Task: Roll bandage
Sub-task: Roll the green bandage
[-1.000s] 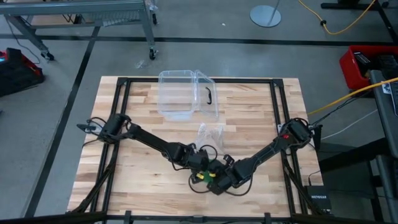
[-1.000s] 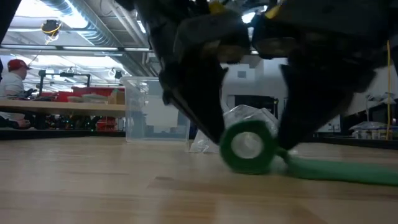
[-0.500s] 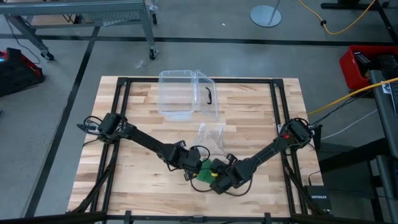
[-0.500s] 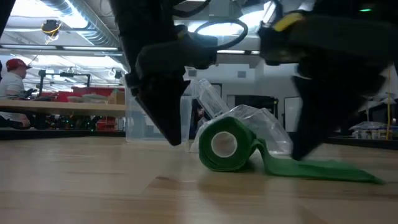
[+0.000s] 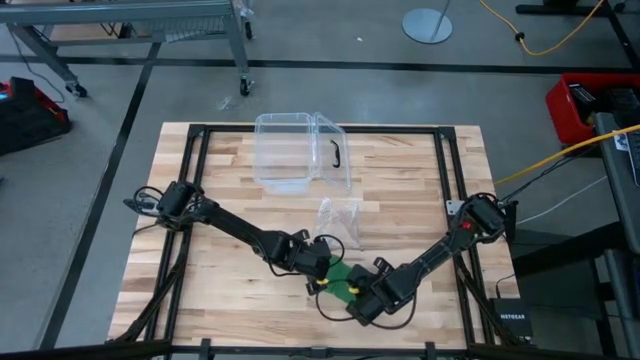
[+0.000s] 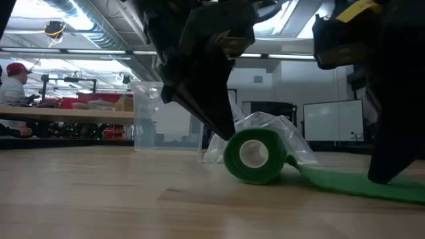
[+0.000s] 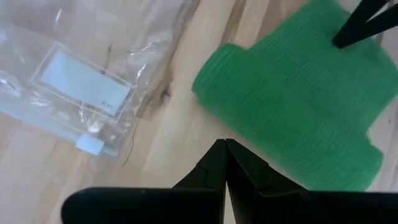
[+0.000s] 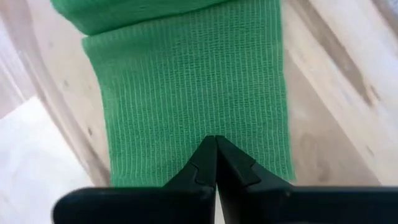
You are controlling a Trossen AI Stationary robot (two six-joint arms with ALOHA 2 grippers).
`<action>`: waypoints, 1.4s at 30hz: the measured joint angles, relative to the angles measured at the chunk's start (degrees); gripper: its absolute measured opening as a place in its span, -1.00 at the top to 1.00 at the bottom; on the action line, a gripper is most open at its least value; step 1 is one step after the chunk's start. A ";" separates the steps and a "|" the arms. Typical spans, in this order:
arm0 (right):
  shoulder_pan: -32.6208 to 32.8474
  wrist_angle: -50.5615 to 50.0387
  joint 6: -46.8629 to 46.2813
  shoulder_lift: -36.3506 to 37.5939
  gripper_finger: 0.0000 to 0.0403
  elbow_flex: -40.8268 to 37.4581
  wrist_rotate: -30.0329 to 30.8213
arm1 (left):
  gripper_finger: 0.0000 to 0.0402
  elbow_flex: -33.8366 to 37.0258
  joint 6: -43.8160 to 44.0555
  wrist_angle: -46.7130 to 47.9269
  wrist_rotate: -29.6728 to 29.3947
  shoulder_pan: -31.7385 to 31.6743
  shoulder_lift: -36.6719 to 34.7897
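Looking straight down, the high view shows both arms reaching to the near middle of the table (image 5: 420, 180), where the bandage (image 5: 341, 274) lies as a green patch between the left gripper (image 5: 322, 268) and the right gripper (image 5: 352, 293); a clear box (image 5: 300, 152) stands toward the far edge, and a wrapper (image 5: 338, 217) lies between the box and the bandage. The low view shows the bandage (image 6: 255, 157) partly wound into a roll standing on its edge on the wood, its loose tail running flat along the table to the side; the wrapper (image 6: 275, 133) sits just behind the roll, the box (image 6: 151, 117) farther back, and a person (image 6: 12, 83) at a bench in the room. The left wrist view has the left gripper (image 7: 224, 145) with fingers together, tips raised above the wood at the upper side of the roll (image 7: 292, 124), the wrapper (image 7: 87, 81) close by. The right wrist view has the right gripper (image 8: 215, 140) with fingers pressed together, tips down on the flat tail (image 8: 193, 93).
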State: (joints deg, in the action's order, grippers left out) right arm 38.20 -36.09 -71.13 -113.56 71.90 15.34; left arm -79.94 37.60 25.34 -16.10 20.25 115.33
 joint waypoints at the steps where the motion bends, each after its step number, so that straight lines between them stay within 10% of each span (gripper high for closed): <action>1: 0.14 0.01 -0.44 0.00 0.97 0.00 0.06 | 1.00 0.00 0.06 -0.10 0.02 0.02 0.15; 42: 9.48 -25.82 -17.20 0.02 0.97 10.67 -1.46 | 1.00 0.00 -9.21 -27.96 15.16 -1.27 4.47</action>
State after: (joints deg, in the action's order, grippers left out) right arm 47.68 -61.92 -88.33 -113.54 82.56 13.88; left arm -79.94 28.40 -2.62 -0.93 18.98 119.80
